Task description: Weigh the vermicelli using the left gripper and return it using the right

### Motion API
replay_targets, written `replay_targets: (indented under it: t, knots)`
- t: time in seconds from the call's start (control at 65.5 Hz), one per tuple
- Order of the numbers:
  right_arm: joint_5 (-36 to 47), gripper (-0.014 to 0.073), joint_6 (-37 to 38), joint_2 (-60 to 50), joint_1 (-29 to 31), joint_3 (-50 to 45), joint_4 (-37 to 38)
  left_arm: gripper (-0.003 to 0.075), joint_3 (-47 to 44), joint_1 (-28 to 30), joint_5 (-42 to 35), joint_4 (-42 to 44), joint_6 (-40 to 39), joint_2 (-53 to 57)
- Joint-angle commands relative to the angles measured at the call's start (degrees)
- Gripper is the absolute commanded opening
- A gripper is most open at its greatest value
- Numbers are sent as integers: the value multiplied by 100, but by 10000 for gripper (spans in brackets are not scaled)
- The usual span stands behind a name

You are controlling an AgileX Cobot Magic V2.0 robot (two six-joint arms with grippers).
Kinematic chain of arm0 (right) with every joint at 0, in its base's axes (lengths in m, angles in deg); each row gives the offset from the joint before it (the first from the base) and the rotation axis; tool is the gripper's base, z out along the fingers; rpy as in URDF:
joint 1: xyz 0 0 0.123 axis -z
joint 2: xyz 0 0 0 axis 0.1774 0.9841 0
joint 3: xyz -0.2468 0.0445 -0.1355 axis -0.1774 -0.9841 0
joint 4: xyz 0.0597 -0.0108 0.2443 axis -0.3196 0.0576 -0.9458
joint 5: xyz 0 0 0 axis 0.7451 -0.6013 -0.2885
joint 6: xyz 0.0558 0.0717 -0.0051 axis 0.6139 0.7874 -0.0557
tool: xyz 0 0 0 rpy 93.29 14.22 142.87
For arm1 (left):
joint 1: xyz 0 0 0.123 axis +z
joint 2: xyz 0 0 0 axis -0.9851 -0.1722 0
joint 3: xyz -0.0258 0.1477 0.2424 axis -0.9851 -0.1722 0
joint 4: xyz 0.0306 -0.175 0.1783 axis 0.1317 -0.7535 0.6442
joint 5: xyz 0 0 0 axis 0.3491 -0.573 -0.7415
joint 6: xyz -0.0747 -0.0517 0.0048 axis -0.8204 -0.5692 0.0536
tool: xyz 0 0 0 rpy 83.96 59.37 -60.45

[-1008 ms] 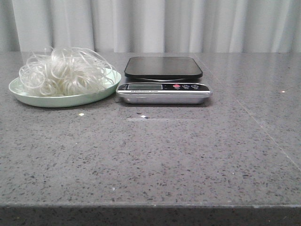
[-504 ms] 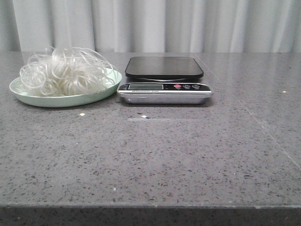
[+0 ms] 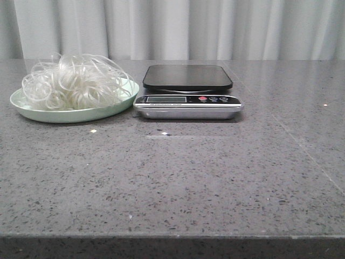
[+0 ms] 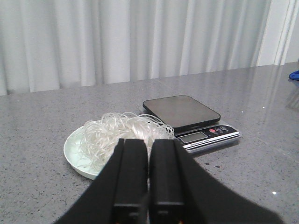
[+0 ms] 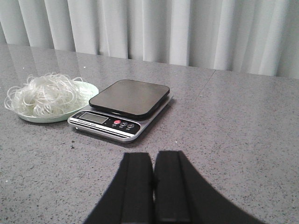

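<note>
Vermicelli (image 3: 73, 81) heaped on mint plate (image 3: 32, 112), beside bare scale (image 3: 187, 77); left gripper (image 4: 148, 144) pressed together, holding nothing, short of plate; right gripper (image 5: 153, 161) likewise closed, idle; advisable: spread wide, descend over mound centre, pinch deep to gather loose loops.

Soft, even indoor light from above. The grey bench (image 3: 178, 178) shows pale sheen and small bright glints. Shadows are faint, tucked under the scale (image 3: 187, 93). Frames are slightly soft, mildly grainy.

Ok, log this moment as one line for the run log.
stage: pre-grasp | vermicelli: on plate | scale: bare | left gripper: shut, empty | right gripper: shut, empty
</note>
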Motion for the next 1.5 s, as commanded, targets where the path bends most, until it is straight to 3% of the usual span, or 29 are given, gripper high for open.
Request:
replay_targets:
  t: [0.0, 0.214, 0.443, 0.595, 0.779, 1.359, 1.481]
  knots:
    - [454, 159, -49, 35, 24, 128, 61, 134, 146, 4, -458, -57, 0, -82]
    - [454, 159, -49, 35, 24, 128, 61, 134, -130, 300, -470, 351, 28, -57]
    - [454, 159, -49, 35, 24, 128, 61, 134, -988, 1936, -927, 360, 56, 224]
    - [454, 159, -49, 35, 24, 128, 61, 134, -1552, 2560, -1201, 360, -40, 592]
    - [454, 159, -49, 35, 24, 128, 61, 134, -2178, 2588, -2102, 444, -589, 640]
    - [454, 159, -49, 35, 24, 128, 61, 134, -2155, 2577, -2070, 775, -818, 640]
    - [454, 159, -49, 35, 24, 128, 61, 134, -2155, 2577, -2070, 1253, -818, 640]
